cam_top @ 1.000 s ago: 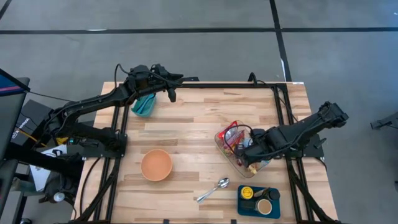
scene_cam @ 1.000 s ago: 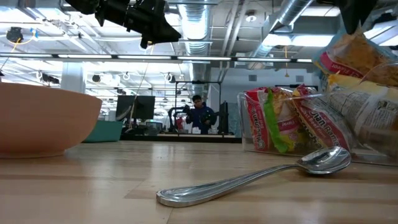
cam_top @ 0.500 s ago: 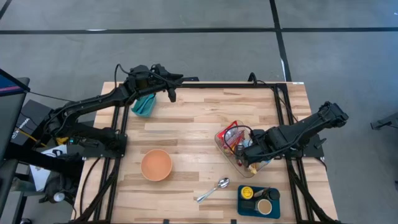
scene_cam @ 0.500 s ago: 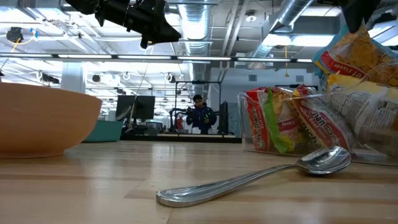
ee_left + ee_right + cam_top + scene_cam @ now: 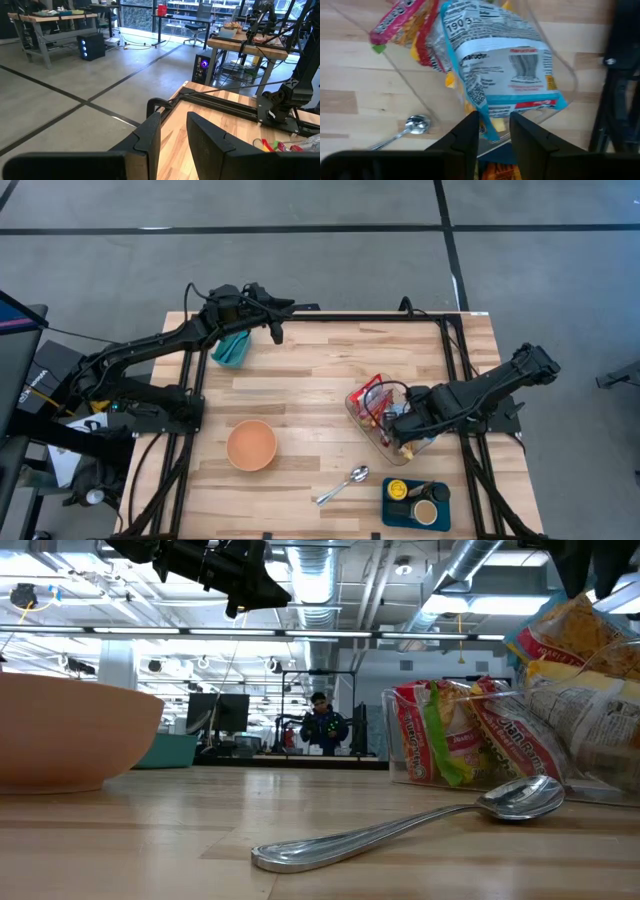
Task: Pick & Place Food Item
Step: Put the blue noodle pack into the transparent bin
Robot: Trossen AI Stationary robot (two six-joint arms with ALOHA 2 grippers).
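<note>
Right gripper (image 5: 401,442): low over the near end of the clear plastic bin (image 5: 358,412) on the right half of the light wooden surface (image 5: 310,385). In the right wrist view its two dark fingers (image 5: 470,131) stand a narrow gap apart, with the lower edge of a white-and-blue printed noodle packet (image 5: 507,65) running between them. Whether they pinch that edge or merely straddle it, I cannot tell.

Food item: the noodle packet lies tilted on top of the bin's contents, partly over the rim. Red-and-yellow snack packets (image 5: 455,735) stand packed in the bin beside it.

Why this hold: the packet's loose edge is the easiest thing to catch, since it sticks out above the crowded bin.

Left gripper (image 5: 276,330): raised above the far left corner of the surface, near a teal open container (image 5: 232,348). Its fingers (image 5: 149,137) are slightly parted and empty; it seems parked clear of the work.

Likely target: a round orange bowl (image 5: 251,444) sits alone toward the near left, well apart from the bin.

Other items: a metal spoon (image 5: 343,485) lies between bowl and bin; a blue tray with small containers (image 5: 416,502) sits at the near right edge.

Step, by my judgement: the grasp at the bin, with the lift not yet made.
</note>
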